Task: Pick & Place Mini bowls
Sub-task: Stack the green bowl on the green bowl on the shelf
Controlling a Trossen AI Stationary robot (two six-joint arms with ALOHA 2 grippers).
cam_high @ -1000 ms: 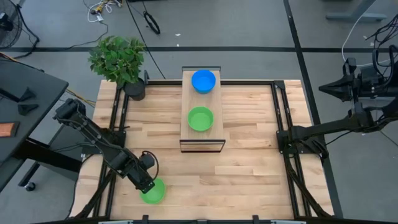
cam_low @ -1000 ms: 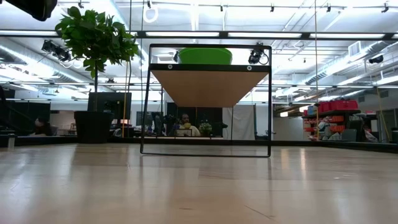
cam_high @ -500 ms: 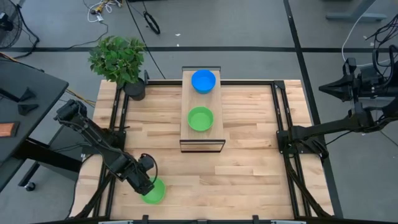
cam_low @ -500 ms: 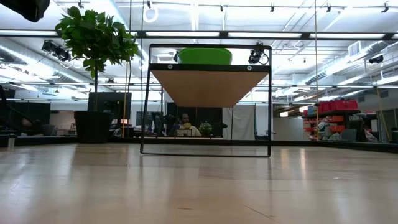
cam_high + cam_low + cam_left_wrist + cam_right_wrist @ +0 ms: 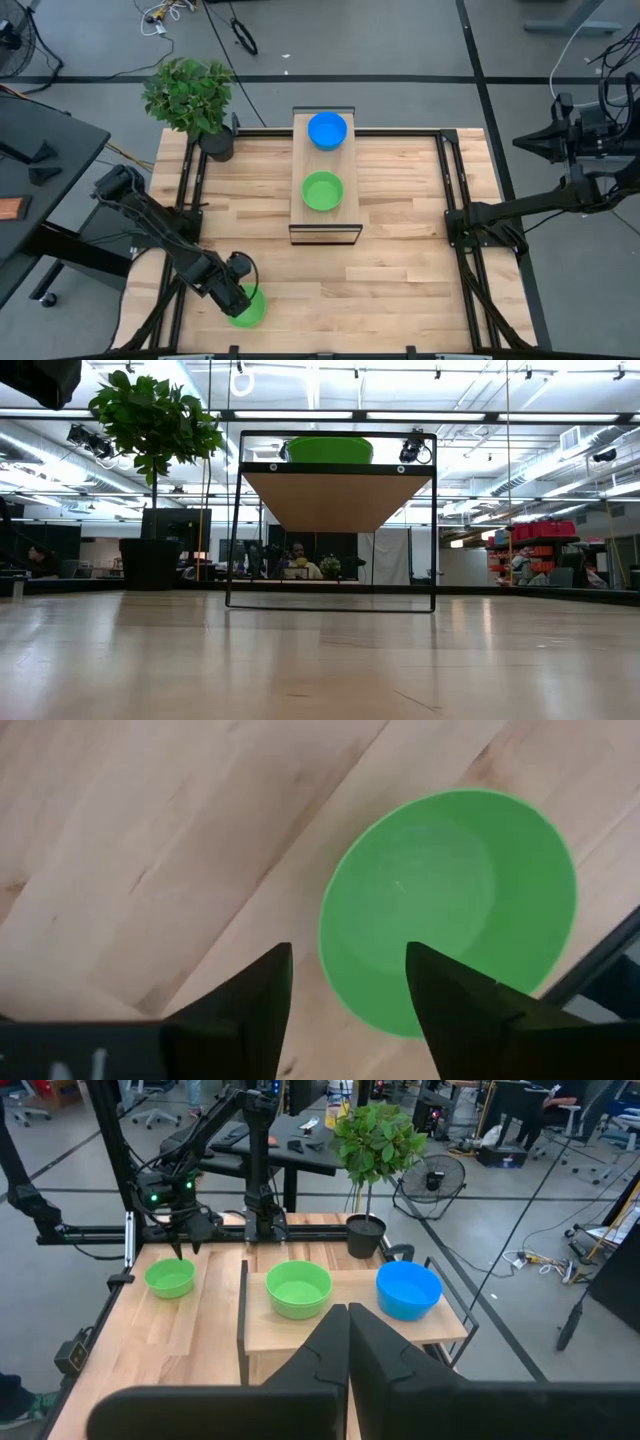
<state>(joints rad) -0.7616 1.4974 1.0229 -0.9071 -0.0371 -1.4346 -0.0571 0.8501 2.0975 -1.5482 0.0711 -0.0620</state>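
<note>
Counting the mini bowls gives three in view: two green and one blue. One green bowl [image 5: 247, 306] sits on the bare wooden counter [image 5: 400, 290] near its front left corner, and the left gripper [image 5: 236, 297] hovers right over it, jaws spread apart with the bowl's rim between them and nothing clamped. The other green bowl [image 5: 322, 191] and the blue bowl [image 5: 327, 130] rest on one raised wooden shelf [image 5: 348, 214] in the middle of the counter, the blue one toward the back, the green one nearer the front, well apart. One potted plant [image 5: 190, 95] stands at the back left corner. The right gripper [image 5: 347, 1342] waits off the counter's right side, jaws pressed together, holding nothing.
</note>
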